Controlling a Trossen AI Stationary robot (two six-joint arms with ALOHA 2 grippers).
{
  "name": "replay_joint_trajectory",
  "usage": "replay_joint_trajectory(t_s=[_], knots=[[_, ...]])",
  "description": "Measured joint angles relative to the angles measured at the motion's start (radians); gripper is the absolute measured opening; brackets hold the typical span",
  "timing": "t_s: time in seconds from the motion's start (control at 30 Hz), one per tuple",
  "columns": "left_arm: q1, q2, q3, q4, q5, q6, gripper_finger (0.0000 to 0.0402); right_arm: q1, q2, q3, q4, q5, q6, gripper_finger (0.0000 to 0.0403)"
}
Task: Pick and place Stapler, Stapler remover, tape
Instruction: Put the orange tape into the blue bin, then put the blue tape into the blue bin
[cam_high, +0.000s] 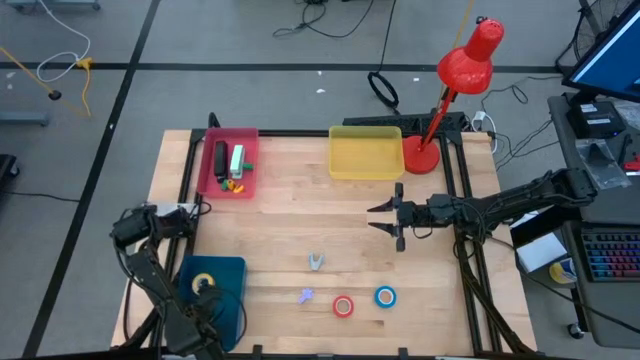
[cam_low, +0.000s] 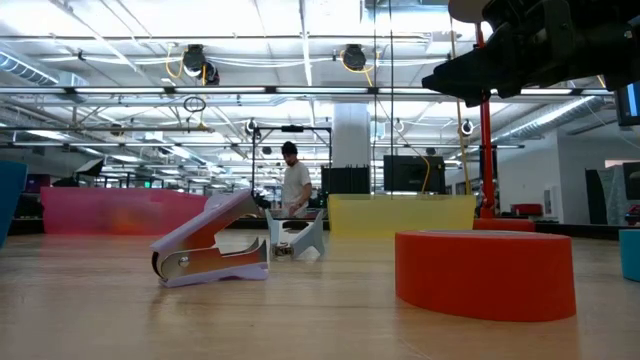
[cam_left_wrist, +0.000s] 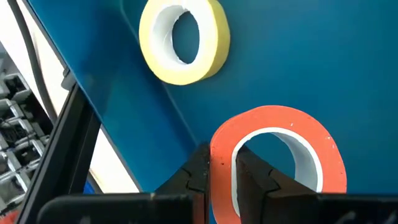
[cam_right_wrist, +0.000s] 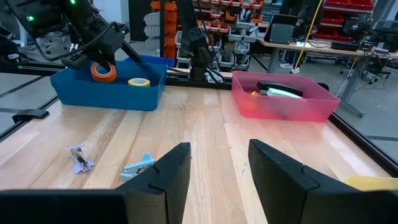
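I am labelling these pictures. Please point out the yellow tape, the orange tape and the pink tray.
yellow tape (cam_left_wrist: 184, 41), left wrist view, outer band.
orange tape (cam_left_wrist: 280, 144), left wrist view, top edge.
pink tray (cam_right_wrist: 286, 107), right wrist view, front wall.

two tape rolls right of staple removers

table: pale wood, smooth | blue tray: matt plastic | stapler remover: metal jaws, prob. plastic shell

dark jointed arms, seemingly black cables
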Motion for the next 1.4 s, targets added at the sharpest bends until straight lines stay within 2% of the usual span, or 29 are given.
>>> replay_joint_trajectory(t_s=[0.13, 0.27, 0.7, 0.87, 1.03, 1.13, 1.2, 1.27, 1.4], knots=[[-0.004, 0.0, -0.02, 0.007, 0.0, 0.007, 0.0042, 0.0, 0.0, 0.0, 0.0, 0.0, -0.001, 0.0155], [-0.004, 0.0, -0.056, 0.051, 0.003, 0.046, 0.0062, 0.0, 0.0, 0.0, -0.001, 0.0, -0.002, 0.0155], [-0.003, -0.007, -0.07, 0.06, 0.049, 0.045, 0.0186, 0.0, 0.0, 0.0, -0.044, -0.005, -0.004, 0.0155], [0.006, -0.057, -0.07, 0.059, 0.087, 0.046, 0.0207, 0.001, 0.0, 0.0, -0.124, -0.122, -0.039, 0.0155], [0.01, -0.156, -0.07, 0.046, 0.073, 0.023, 0.0209, 0.035, 0.0, 0.002, -0.167, -0.236, -0.024, 0.0155], [0.011, -0.223, -0.07, 0.034, -0.009, -0.021, 0.0209, 0.094, 0.0, 0.028, -0.258, -0.234, -0.023, 0.0155], [0.011, -0.266, -0.07, 0.032, -0.106, -0.049, 0.0209, 0.136, 0.0, 0.061, -0.331, -0.23, -0.007, 0.0155], [0.011, -0.307, -0.07, 0.032, -0.239, -0.062, 0.0209, 0.18, 0.0, 0.106, -0.413, -0.198, 0.028, 0.0155], [0.014, -0.36, -0.069, 0.032, -0.564, -0.027, 0.0209, 0.269, 0.012, 0.193, -0.621, -0.067, 0.076, 0.0155]])
